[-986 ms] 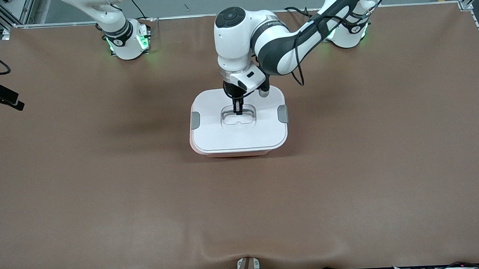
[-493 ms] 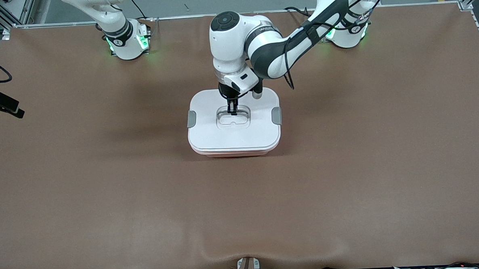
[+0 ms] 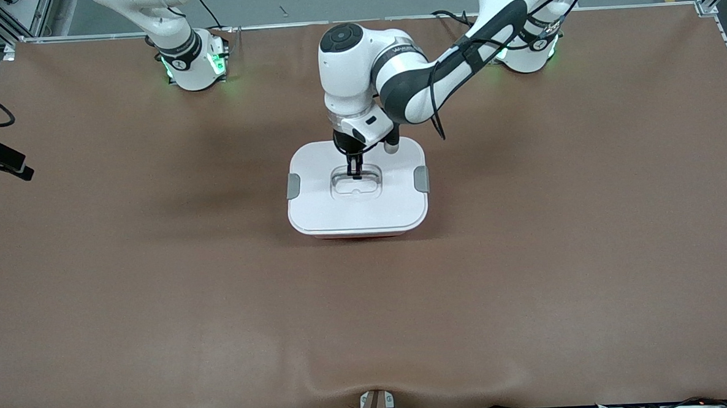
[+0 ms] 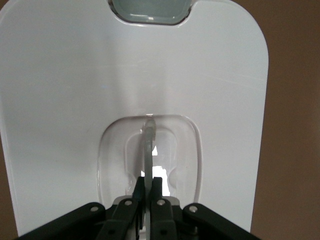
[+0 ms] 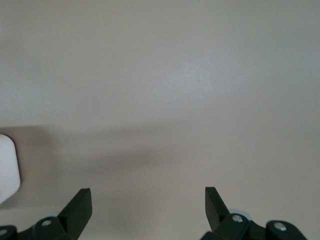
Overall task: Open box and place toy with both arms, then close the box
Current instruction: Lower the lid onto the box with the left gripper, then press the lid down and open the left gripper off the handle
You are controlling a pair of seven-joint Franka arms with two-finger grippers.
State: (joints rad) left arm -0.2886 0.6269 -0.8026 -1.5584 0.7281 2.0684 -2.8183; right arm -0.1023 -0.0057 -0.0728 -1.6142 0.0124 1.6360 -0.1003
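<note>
White plastic fills most of what I get from the left wrist view: the smooth lid (image 4: 150, 75) of the rounded-rectangular translucent pink tub, the box (image 3: 357, 189), which sits on the brown table covering (image 3: 158, 286) about midway between the two arms' ends, lid on. In the front view I see only a thin pink strip of the tub's wall under the lid's nearer edge, with a grey side clip (image 3: 293, 186) toward the right arm's end and another (image 3: 421, 179) toward the left arm's end. My left gripper (image 3: 355, 170) is down in the recessed clear centre handle (image 4: 148, 150), its two black fingers (image 4: 159, 192) pinched together on the thin upright clear tab there. The left arm reaches in from its base over the lid's farther edge. The right arm waits near its base; I see its gripper at the left edge of the front view, and in its own wrist view the right gripper (image 5: 147, 207) has its black fingertips (image 5: 80, 205) spread wide apart with nothing between them, against a plain pale surface. The pink plush toy shows in none of my views.
</note>
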